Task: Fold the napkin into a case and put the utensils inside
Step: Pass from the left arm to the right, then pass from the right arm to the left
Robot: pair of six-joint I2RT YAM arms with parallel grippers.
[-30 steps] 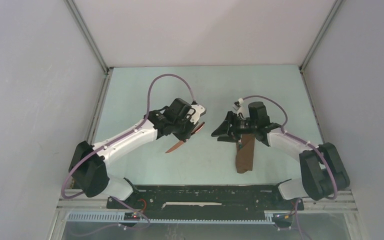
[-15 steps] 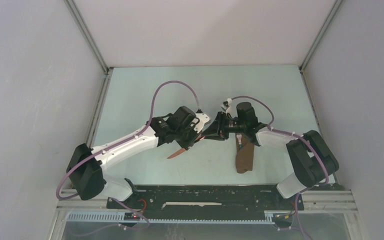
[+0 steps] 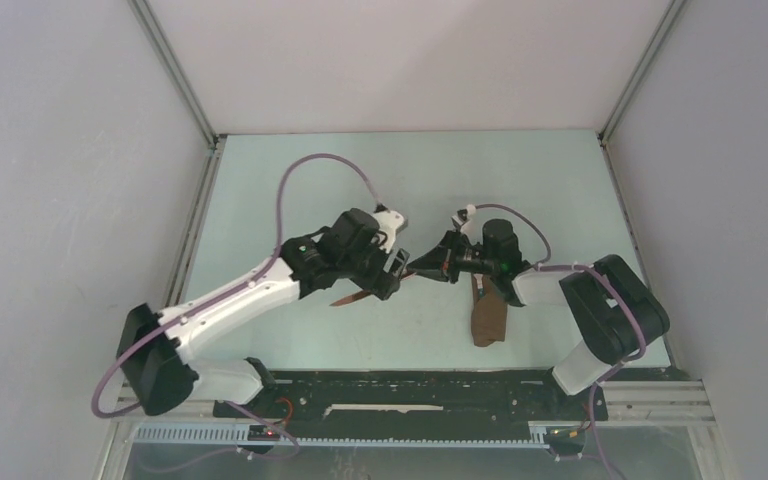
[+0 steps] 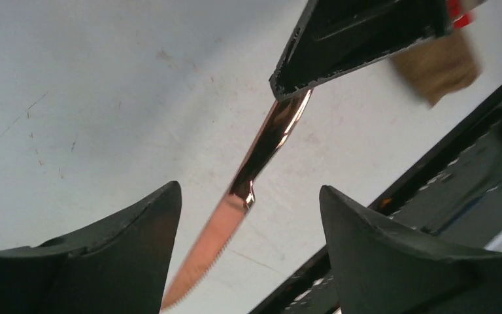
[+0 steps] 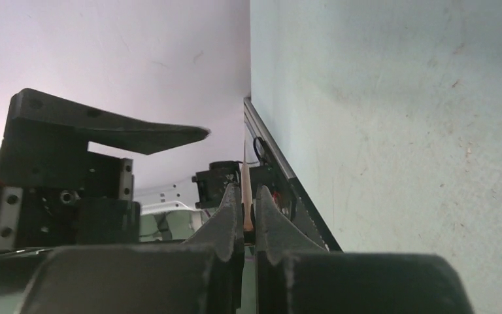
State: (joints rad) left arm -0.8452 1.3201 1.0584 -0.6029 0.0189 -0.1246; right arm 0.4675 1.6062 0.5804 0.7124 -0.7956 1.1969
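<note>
Now the knife has changed hands

The copper-coloured knife [image 4: 255, 176] hangs slantwise over the middle of the table [image 3: 290, 180]. Its handle end is pinched in the tips of the right gripper [image 4: 287, 88], and its serrated blade points down toward the near-left. The right wrist view shows it as a thin sliver between two fingers pressed close together.

The left gripper [image 4: 250, 191] stands spread wide. The knife passes through the gap between its fingers, and neither of them touches it in the left wrist view.

A second ago it was the other way round. The left gripper was clamped on the knife, and the right gripper stood open and well apart from it, over the case. Half a second ago the right arm had swung left, and its fingers reached the handle. Since then they have closed and the left pair has let go.

The case [image 3: 488, 315], a narrow brown cloth pouch, lies flat on the table under the right forearm. It is near the front edge, in the same place as before.
</note>
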